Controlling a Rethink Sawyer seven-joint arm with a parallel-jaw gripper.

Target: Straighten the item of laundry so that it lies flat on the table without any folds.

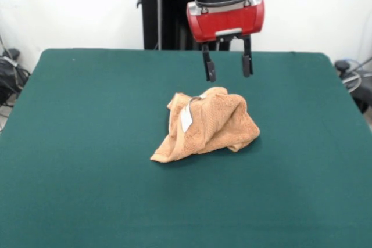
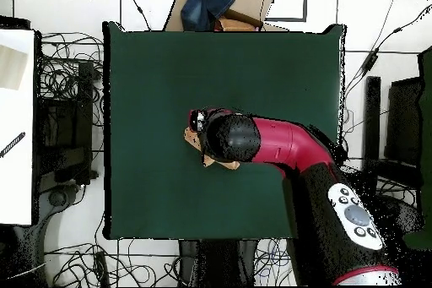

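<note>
- The large rectangular table with the dark green felt-like top (image 1: 87, 143) stretches well out on every side of the red-and-black gripper with its two thin black fingers (image 1: 227, 65). A drag started from here has room, but the felt looks grippy, so a pull kept low could bunch the cloth rather than spread it.
- The small orange-tan terry-cloth towel (image 1: 206, 126) lies crumpled in a peaked heap below the gripper and a little toward the camera, near the table's middle. In the front view the fingertips hang just above its highest fold, apart from it.
- The gripper stands spread, holding nothing. The gap between the fingers looks narrower than the heap, so a straight descent would probably pinch the top ridge only.
- A pinch there could take several layers at once. Lifting would then raise the whole bundle with its folds intact, and setting it down again might leave it just as crumpled.
- A descent that goes too deep could press the fingertips into the tabletop through the cloth and pin it.
- The overhead view hides most of the towel under the arm's wrist; only its tan edges (image 2: 199, 148) show beside it, so no free corner can be picked out there.
- The small white label (image 1: 186, 117) sits on the heap's near face, below the finger on the picture's left. It may mark a hem worth gripping, though being so small and thin it could slip out.
</note>
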